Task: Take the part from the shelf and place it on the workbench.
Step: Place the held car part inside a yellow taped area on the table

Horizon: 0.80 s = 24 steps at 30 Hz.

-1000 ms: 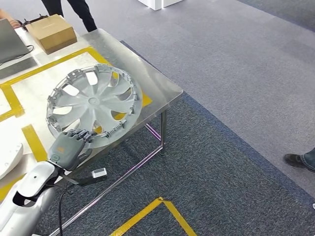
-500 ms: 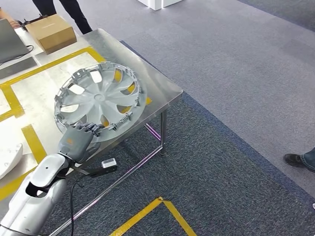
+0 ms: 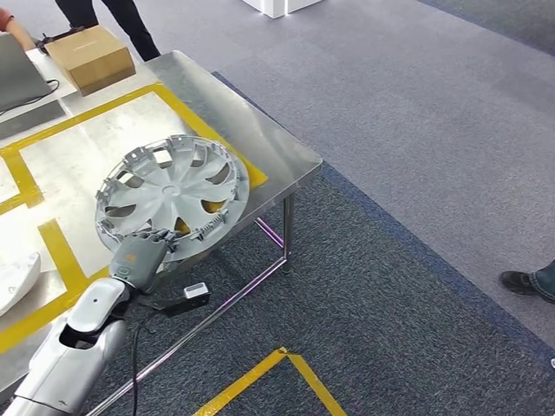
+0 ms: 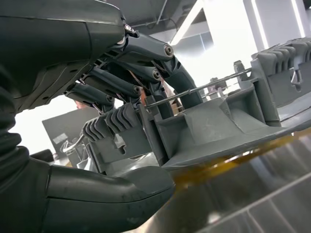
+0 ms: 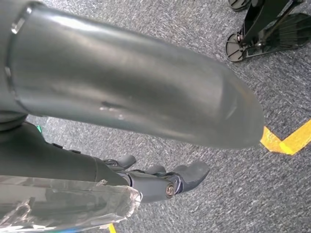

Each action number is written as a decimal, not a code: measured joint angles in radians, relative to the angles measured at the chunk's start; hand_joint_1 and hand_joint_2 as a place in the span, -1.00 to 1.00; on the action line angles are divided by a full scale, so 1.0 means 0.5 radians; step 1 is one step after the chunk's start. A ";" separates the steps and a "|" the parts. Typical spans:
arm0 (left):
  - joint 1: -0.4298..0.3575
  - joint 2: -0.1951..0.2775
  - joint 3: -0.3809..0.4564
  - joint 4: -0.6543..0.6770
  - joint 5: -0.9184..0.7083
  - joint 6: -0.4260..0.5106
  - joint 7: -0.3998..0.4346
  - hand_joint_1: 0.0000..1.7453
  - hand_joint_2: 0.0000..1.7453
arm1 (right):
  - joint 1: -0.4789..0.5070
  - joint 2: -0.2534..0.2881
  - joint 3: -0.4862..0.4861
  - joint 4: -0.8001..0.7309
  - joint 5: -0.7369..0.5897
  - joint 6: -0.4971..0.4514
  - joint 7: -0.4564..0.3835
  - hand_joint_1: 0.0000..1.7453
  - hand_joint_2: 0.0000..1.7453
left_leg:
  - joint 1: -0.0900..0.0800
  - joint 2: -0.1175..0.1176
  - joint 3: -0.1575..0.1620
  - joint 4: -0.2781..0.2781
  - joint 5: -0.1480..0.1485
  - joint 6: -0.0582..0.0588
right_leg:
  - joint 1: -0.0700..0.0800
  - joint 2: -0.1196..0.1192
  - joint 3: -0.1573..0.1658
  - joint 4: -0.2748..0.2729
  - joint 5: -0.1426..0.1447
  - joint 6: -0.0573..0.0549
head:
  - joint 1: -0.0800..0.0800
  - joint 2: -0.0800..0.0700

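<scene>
1. Lowered since half a second ago, the hubcap [image 3: 172, 192] now lies nearly flat on the steel workbench [image 3: 281, 152], where it earlier stood tilted up off the surface; the left arm has dropped with it.

2. Left hand [image 3: 139, 257] grasps the near rim of the hubcap, fingers [image 4: 121, 87] hooked over the ribbed edge and the thumb [image 4: 110, 194] beneath, as the left wrist view shows.

3. Right hand [image 5: 165, 182] hangs beside the body above grey carpet, holding nothing, its fingers slightly curled and apart.

4. Judged from this, the carry is done and the part is over its place; what is left is to settle the rim fully down, let go and draw the hand clear. Whether the near edge already touches the steel cannot be told.

5. Yellow tape [image 3: 20, 178] marks out bays on the bench; the hubcap overlaps one strip near the front edge.

6. Farther back sit a cardboard box [image 3: 92, 56] and a dark laptop [image 3: 20, 74], well apart from the part; a white part [image 3: 16, 279] lies at the left edge.

7. A person's legs [image 3: 134, 22] stand behind the bench, and a shoe [image 3: 524, 282] shows on the carpet at right; neither blocks the release.
</scene>
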 joint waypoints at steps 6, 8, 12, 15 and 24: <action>0.009 -0.018 0.023 0.102 -0.032 0.057 0.003 1.00 1.00 | 0.000 0.000 0.000 0.000 -0.017 -0.009 0.016 -1.00 -1.00 | 0.000 0.000 0.000 0.000 0.000 0.000 | 0.000 0.000 0.000 0.000 0.000 0.000 | 0.000 0.000; 0.019 -0.028 0.034 0.147 -0.054 0.096 0.003 1.00 1.00 | 0.000 0.000 0.000 0.000 -0.027 -0.014 0.022 -1.00 -1.00 | 0.000 0.000 0.000 0.000 0.000 0.000 | 0.000 0.000 0.000 0.000 0.000 0.000 | 0.000 0.000; 0.025 -0.052 0.051 0.237 -0.093 0.161 0.011 1.00 1.00 | 0.000 0.000 0.000 0.001 -0.041 -0.021 0.035 -1.00 -1.00 | 0.000 0.000 0.000 0.000 0.000 0.000 | 0.000 0.000 0.000 0.000 0.000 0.000 | 0.000 0.000; 0.014 -0.074 0.070 0.285 -0.105 0.192 0.020 1.00 1.00 | 0.000 0.000 0.000 0.001 -0.054 -0.021 0.042 -1.00 -1.00 | 0.000 0.000 0.001 0.000 0.000 0.000 | 0.000 0.000 0.001 0.000 0.000 0.000 | 0.000 0.000; -0.027 -0.120 0.138 0.381 -0.144 0.263 0.036 1.00 1.00 | 0.000 0.000 0.000 0.010 -0.074 -0.008 0.070 -1.00 -1.00 | 0.000 0.000 0.001 0.000 0.002 0.001 | 0.000 0.000 0.001 0.000 0.001 0.001 | 0.000 0.000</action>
